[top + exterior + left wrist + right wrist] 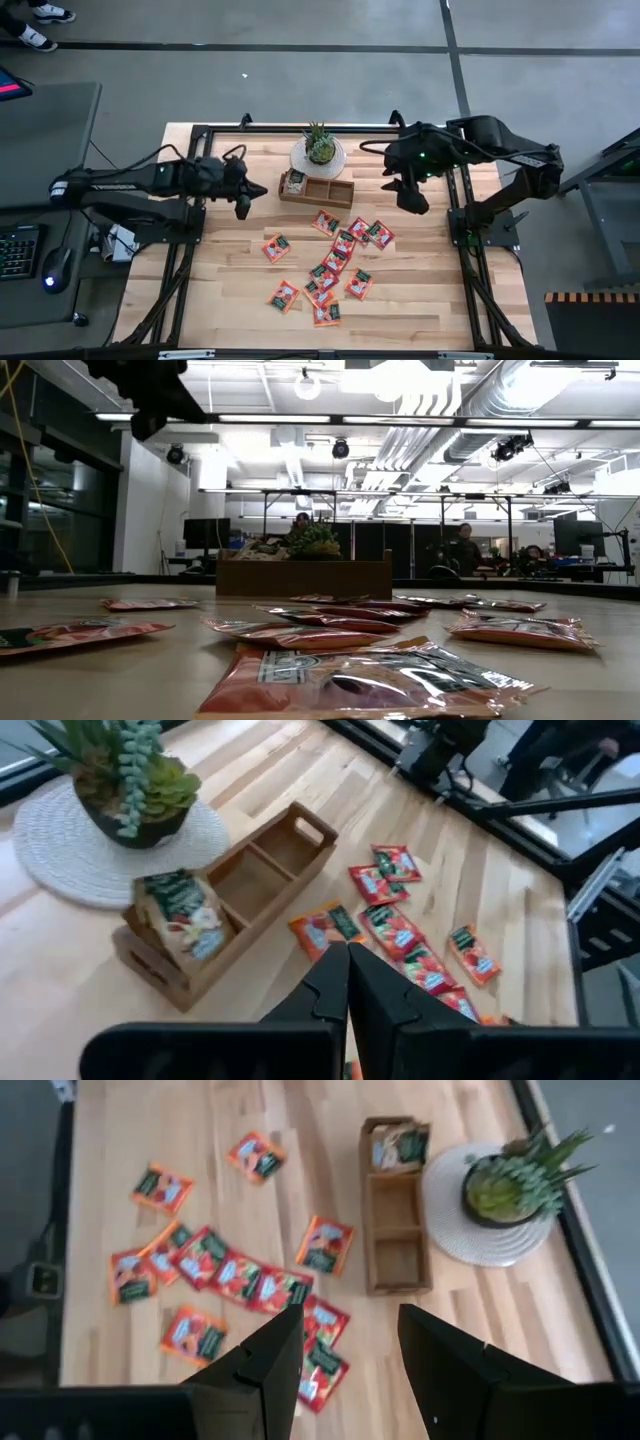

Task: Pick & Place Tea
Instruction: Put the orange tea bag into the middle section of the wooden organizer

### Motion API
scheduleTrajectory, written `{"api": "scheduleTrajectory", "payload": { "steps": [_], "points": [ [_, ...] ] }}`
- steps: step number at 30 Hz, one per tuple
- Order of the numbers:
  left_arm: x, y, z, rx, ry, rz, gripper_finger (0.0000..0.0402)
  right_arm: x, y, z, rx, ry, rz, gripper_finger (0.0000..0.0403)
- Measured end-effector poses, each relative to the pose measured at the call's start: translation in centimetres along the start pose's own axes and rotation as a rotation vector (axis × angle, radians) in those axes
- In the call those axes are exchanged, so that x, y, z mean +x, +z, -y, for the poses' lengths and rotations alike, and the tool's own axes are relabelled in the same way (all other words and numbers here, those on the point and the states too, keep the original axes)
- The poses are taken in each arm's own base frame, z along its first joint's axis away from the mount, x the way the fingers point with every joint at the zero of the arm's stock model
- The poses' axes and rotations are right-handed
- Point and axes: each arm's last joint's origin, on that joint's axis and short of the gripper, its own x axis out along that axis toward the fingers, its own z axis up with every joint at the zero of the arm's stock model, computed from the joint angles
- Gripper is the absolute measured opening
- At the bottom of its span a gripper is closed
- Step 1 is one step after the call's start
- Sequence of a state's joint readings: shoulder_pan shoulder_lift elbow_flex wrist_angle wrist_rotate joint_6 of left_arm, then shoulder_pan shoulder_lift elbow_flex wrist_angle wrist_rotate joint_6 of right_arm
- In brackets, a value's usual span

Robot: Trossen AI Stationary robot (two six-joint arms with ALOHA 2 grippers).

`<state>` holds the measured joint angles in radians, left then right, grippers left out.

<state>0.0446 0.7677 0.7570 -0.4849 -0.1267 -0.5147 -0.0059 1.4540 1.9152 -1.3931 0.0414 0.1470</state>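
Several red-orange tea sachets (330, 262) lie flat and scattered on the wooden table, toward the middle and near side. A brown wooden three-compartment tray (316, 190) stands behind them, with sachets (180, 915) standing in its left end compartment. My left gripper (243, 208) hovers left of the tray, shut with nothing between its fingers (348, 982). My right gripper (412, 203) hangs above the table to the right of the tray, open (352, 1320) and empty, looking down on the sachets (240, 1275) and the tray (397, 1210).
A potted succulent (320, 148) on a round white mat stands just behind the tray. Black frame rails (190, 250) run along the table's left, right and far edges. Bare wood lies at the near left. A keyboard and a mouse (55, 268) sit on the desk to the left.
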Motion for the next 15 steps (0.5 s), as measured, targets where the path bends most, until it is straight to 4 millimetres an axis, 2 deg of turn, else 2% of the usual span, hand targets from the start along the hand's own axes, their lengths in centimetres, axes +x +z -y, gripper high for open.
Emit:
{"api": "scheduleTrajectory", "payload": {
  "steps": [9, 12, 15],
  "points": [
    [-0.3, -1.9, 3.2, -0.068, 0.016, 0.043, 0.0001, 0.1, -0.3, -0.3, -0.024, 0.102, -0.035, 0.0161],
    [0.4, -2.7, 4.7, -0.075, -0.014, 0.033, 0.0, 1.1, -1.1, -0.3, -0.052, 0.14, -0.062, 0.0161],
    [1.8, -3.4, 6.5, -0.053, -0.054, 0.028, 0.0, 2.8, -3.0, -0.1, -0.052, 0.149, -0.096, 0.0161]
  ]
}}
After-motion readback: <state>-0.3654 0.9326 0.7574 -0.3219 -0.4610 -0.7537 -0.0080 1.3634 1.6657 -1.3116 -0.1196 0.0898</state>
